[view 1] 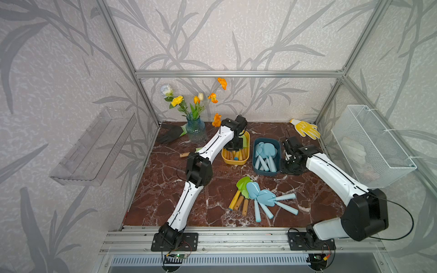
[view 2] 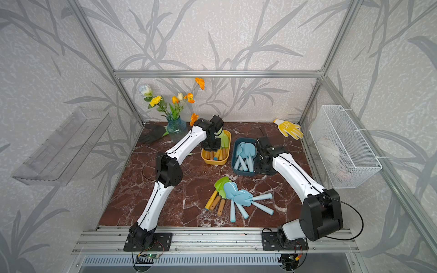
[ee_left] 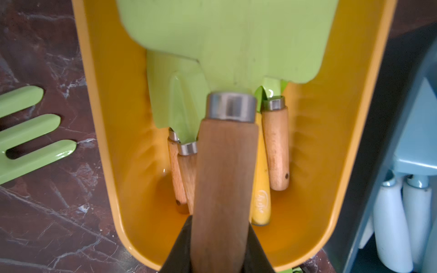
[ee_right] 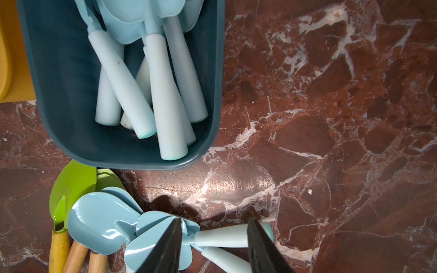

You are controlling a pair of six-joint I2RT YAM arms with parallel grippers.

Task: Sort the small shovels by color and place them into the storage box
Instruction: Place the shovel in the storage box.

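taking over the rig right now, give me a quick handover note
Left gripper: shut on a green shovel by its wooden handle, over the yellow box.
Right gripper: open, empty, beside the blue box.
Done: several green shovels in the yellow box, several blue shovels in the blue box.
Left: drop the held one, then sort the pile near the front, three green and about four blue.
The fork beside the yellow box is no shovel.
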